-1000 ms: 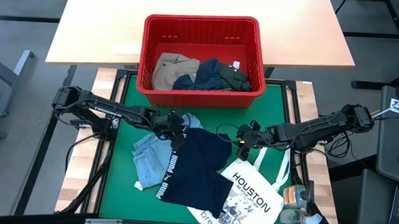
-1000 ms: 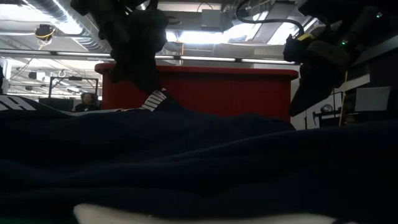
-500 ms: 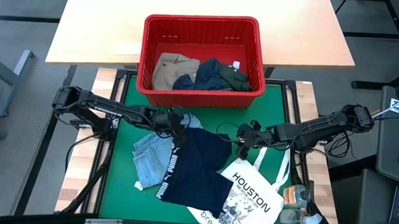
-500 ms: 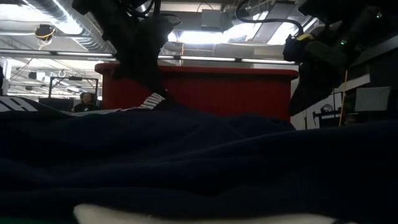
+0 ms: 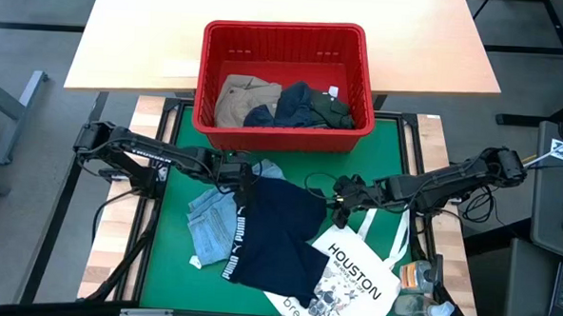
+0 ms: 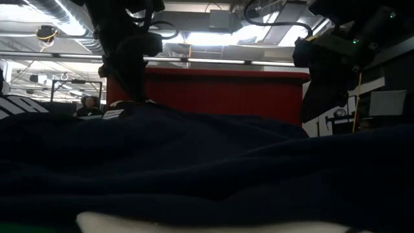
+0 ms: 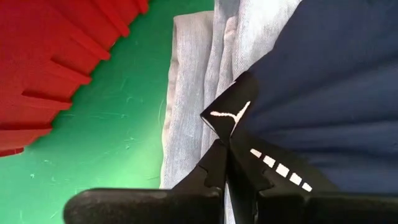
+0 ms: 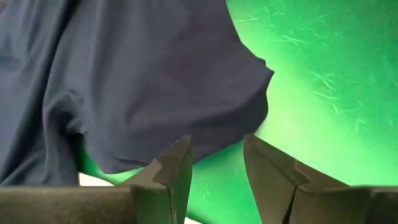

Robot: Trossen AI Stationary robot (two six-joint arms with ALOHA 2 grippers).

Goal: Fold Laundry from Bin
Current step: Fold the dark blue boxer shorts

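A navy garment (image 5: 278, 229) with white lettering lies spread on the green mat, its left part over a light blue denim garment (image 5: 205, 221). My left gripper (image 5: 241, 182) is shut on the navy garment's far left corner. My right gripper (image 8: 217, 155) stands open at the garment's far right corner (image 8: 249, 81), whose edge lies just past the fingertips; whether they touch it I cannot tell. The red bin (image 5: 285, 32) stands at the mat's far edge with a khaki garment (image 5: 238, 97) and dark garments (image 5: 308, 104) inside. My left gripper pinches the navy garment's corner (image 7: 231, 118), the one with the white logo and dashes, between its two shut fingers (image 7: 214, 163). The fingers come slanting down from the table's left. The corner is slightly raised over the denim; the rest of the garment lies on the mat.
A white tote bag (image 5: 351, 275) printed "HOUSTON" lies at the near right, partly under the navy garment. Small clutter (image 5: 419, 278) sits at the near right corner. Bare green mat (image 5: 172, 268) shows along the left and between the bin and the garments.
My left gripper has gone a little toward the table's left edge and tipped further down, drawing the navy garment's logo corner along over the denim. The rest of the garment has stayed put.
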